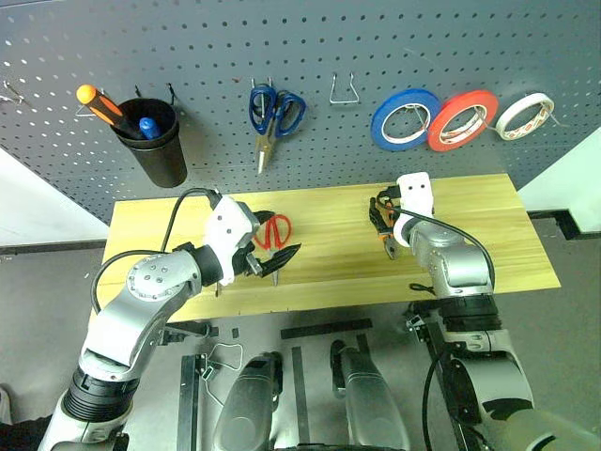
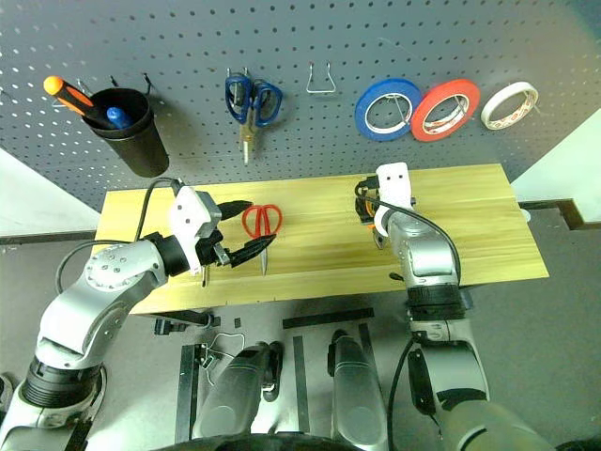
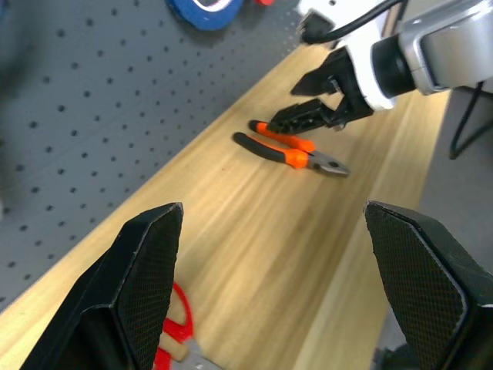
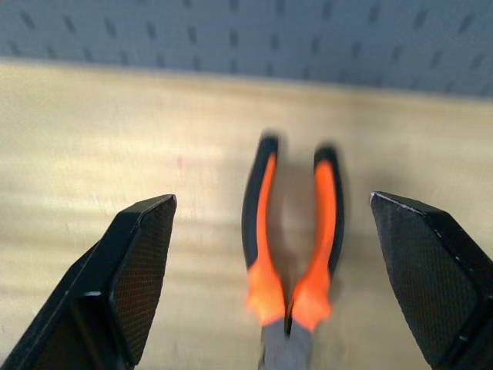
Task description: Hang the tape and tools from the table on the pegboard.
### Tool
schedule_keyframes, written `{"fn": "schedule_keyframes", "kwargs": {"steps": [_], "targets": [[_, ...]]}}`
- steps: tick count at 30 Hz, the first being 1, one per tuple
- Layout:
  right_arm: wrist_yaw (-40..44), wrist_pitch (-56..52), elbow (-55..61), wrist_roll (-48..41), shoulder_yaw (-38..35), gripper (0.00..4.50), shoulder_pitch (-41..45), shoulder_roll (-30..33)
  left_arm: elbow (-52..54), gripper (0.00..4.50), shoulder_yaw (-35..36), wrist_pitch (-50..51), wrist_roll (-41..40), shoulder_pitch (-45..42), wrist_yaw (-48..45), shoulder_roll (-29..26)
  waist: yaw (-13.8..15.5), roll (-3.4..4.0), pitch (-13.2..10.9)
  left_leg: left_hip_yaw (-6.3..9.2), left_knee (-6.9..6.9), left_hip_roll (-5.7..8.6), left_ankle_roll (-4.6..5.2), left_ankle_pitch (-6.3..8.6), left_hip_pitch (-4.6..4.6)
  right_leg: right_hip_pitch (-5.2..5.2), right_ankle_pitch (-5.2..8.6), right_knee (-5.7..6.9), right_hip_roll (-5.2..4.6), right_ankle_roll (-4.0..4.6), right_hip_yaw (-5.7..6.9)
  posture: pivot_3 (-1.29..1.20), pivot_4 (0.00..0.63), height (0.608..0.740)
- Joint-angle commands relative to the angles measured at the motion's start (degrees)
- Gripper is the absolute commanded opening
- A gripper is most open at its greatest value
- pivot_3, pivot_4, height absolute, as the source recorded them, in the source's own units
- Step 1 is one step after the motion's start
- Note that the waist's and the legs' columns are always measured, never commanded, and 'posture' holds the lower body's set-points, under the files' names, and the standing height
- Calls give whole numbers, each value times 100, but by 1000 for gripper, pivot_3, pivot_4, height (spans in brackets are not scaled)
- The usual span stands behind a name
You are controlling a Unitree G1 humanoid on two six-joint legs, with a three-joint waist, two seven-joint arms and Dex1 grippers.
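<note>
Toward the table's point(image 1: 526, 235) right end, near its back edge, the pliers point(image 4: 293, 247) lie flat, handles pointing at the pegboard point(image 1: 310, 47), long axis running front to back. Right gripper point(image 4: 285, 285) hovers directly over them, jaws spread wide and empty, straddling both handles. Left gripper point(image 1: 278, 256), also open, hangs above the red-handled scissors point(image 1: 275, 232)

No text, label, brand, number or sign can be read anywhere.
</note>
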State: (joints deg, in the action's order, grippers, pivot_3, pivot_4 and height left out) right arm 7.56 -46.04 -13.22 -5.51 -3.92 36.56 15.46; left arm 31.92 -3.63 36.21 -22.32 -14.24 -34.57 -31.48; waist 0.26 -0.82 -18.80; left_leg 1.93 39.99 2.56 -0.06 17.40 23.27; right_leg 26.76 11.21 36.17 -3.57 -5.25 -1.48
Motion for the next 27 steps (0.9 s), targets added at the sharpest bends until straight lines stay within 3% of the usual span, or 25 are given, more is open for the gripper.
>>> {"fn": "schedule_keyframes", "kwargs": {"steps": [1,27], "targets": [[112,-201,-46,30,44,4201,136,118,283,3949,82,33,-85,30,27,-27,-1,3,-7,0,-1,0,0,0,0,0,0,-1,0,0,0,126,389,740],[480,376,-1433,117,-24,4201,894,510,869,3949,203,503,-378,248,348,12,-7,3,-256,-1,-20,-3,12,8,15,14,1,-27,-2,-1,0,129,434,740]]}}
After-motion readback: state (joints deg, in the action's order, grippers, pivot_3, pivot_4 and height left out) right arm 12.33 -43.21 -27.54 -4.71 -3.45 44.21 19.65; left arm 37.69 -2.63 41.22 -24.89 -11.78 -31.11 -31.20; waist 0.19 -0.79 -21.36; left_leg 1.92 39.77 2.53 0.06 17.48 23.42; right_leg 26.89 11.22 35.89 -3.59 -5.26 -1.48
